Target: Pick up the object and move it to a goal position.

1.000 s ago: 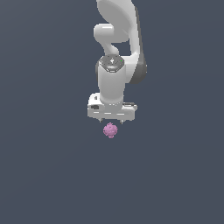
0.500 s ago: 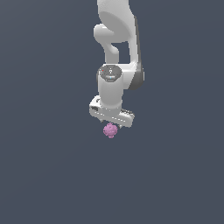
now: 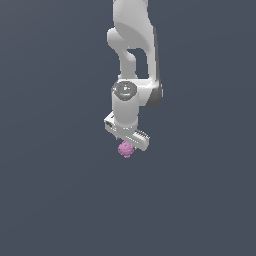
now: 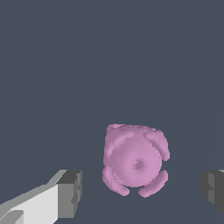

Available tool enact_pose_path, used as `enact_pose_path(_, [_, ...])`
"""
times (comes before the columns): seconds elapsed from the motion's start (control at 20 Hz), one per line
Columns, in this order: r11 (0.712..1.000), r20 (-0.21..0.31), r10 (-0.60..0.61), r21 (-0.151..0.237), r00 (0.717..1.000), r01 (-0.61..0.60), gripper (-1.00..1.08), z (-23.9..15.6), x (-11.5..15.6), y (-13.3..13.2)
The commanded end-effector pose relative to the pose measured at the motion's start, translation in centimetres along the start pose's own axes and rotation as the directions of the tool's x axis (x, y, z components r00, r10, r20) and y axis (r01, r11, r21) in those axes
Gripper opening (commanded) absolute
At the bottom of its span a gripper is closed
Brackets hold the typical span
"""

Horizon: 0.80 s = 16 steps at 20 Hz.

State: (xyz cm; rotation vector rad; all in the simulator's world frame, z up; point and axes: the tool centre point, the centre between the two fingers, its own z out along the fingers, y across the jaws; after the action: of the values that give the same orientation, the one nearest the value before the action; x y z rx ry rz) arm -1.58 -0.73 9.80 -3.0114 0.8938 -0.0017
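The object [image 3: 125,149] is a small pink-magenta knobbly blob, right under the white arm's hand in the exterior view. In the wrist view the object [image 4: 135,159] lies between the two fingers with a gap on each side, touching neither. The gripper [image 3: 126,145] is open and straddles the object; in the wrist view the gripper [image 4: 142,192] shows one grey pad [image 4: 71,192] on one side and the other pad [image 4: 213,191] at the frame's edge. In the exterior view small bits of the fingertips show below the hand, on either side of the object.
A plain dark grey-blue floor [image 3: 60,200] fills both views. The white arm [image 3: 132,45] comes down from the top of the exterior view. Nothing else shows.
The hand has turned about its wrist and come down a little over the object. The object has stayed where it was.
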Motion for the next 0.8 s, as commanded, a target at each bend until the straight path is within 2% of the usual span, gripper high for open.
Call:
enact_pose_path(0.0, [0.999, 0.000, 0.037, 0.000, 0.999, -0.037, 1.00, 0.4, -0.1, 0.1])
enact_pose_path(0.5, [0.998, 0.001, 0.070, -0.001, 0.998, -0.070, 1.00, 1.0, -0.2, 0.3])
enact_pose_path(0.75, [0.997, 0.001, 0.072, -0.001, 0.997, -0.072, 1.00, 2.5, -0.2, 0.3])
